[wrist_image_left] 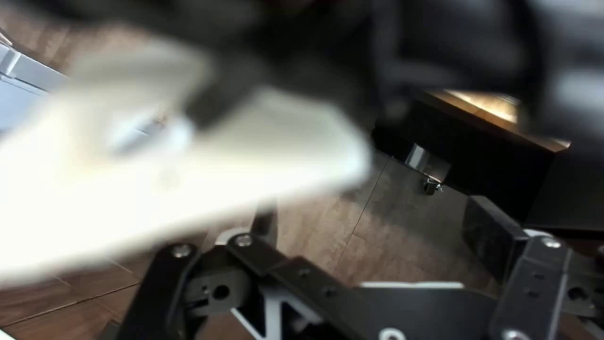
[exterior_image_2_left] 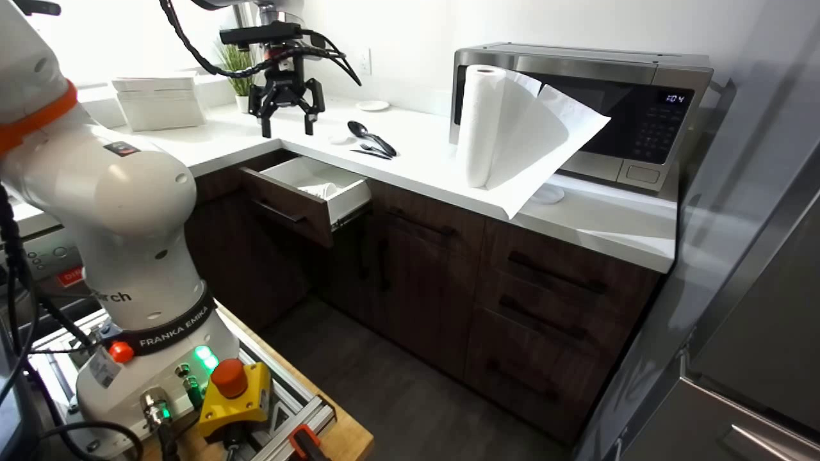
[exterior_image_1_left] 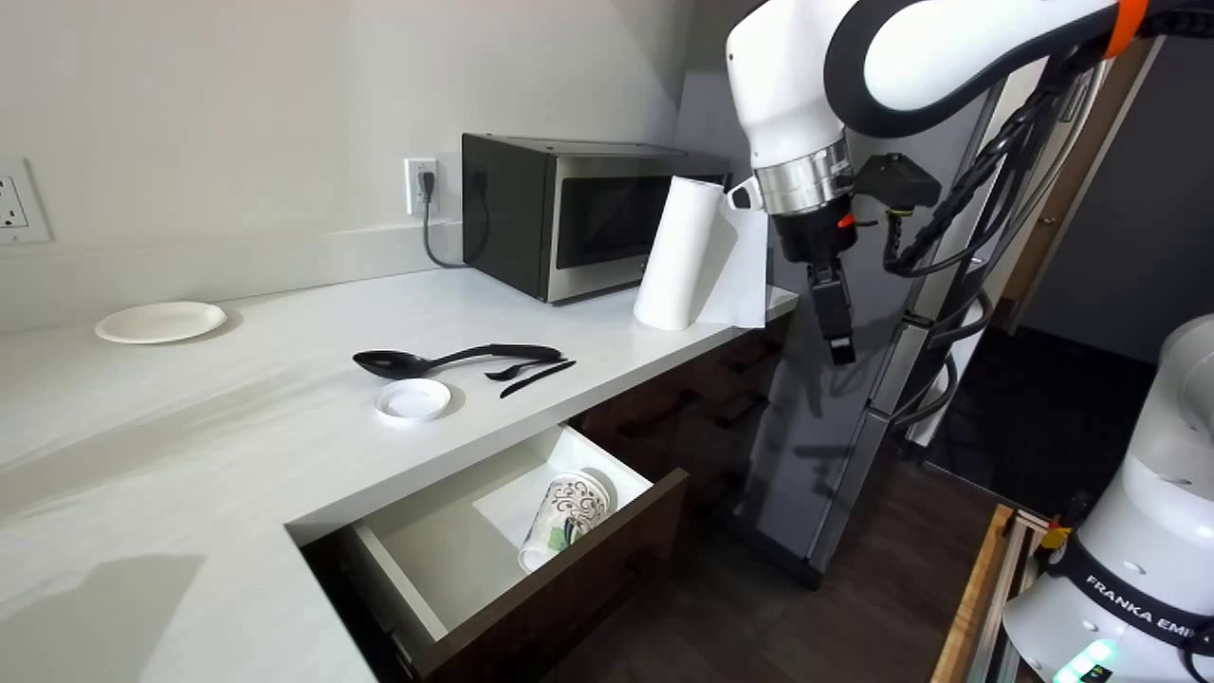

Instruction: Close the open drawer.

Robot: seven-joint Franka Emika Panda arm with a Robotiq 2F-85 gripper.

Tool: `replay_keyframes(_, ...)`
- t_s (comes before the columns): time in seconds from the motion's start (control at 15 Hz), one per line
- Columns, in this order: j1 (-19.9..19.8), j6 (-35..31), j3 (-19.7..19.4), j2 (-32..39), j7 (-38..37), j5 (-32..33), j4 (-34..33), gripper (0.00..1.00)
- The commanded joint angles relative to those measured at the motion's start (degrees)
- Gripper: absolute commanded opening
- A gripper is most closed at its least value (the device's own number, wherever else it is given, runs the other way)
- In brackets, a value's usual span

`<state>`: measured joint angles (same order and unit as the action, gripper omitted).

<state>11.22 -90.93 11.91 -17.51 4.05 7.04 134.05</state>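
Observation:
The drawer stands pulled out below the counter; its dark brown front (exterior_image_1_left: 607, 574) and pale cream inside show in an exterior view. Its front with a dark bar handle also shows in an exterior view (exterior_image_2_left: 288, 208). A patterned paper cup (exterior_image_1_left: 566, 517) lies on its side in it. My gripper (exterior_image_2_left: 287, 130) is open and empty, pointing down, the two fingers well apart. It hangs in the air above the drawer's height and out in front of it, apart from it (exterior_image_1_left: 841, 353). In the wrist view the open fingers (wrist_image_left: 373, 224) show floor between them; the drawer is out of view there.
The white counter (exterior_image_1_left: 237, 455) bears a microwave (exterior_image_1_left: 507, 223), a paper towel roll (exterior_image_1_left: 678, 256), a black spoon (exterior_image_1_left: 394, 364), black cutlery, a white lid (exterior_image_1_left: 414, 398) and a plate (exterior_image_1_left: 161, 323). A fridge (exterior_image_2_left: 743, 384) stands beside it. A blurred pale shape (wrist_image_left: 165, 198) covers part of the wrist view.

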Motion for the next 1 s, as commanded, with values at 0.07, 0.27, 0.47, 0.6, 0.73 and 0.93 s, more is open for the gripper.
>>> replay_keyframes(0.07,0.75,0.13,0.02,1.44,0.64,0.09,-0.83,1.0)
replay_keyframes(0.27,1.58,-2.81,0.22,2.08,5.51,2.78,-1.16,1.0)
replay_keyframes(0.47,3.69,-10.69,3.06,10.45,7.18,5.52,-5.09,1.0)
replay_keyframes(0.6,4.61,-19.2,4.69,15.56,7.34,8.37,-5.7,1.0)
replay_keyframes(0.73,5.24,-27.99,5.71,19.9,7.45,12.74,-5.56,1.0)
replay_keyframes(0.93,5.63,-39.85,5.57,24.31,8.7,19.87,-4.17,1.0)
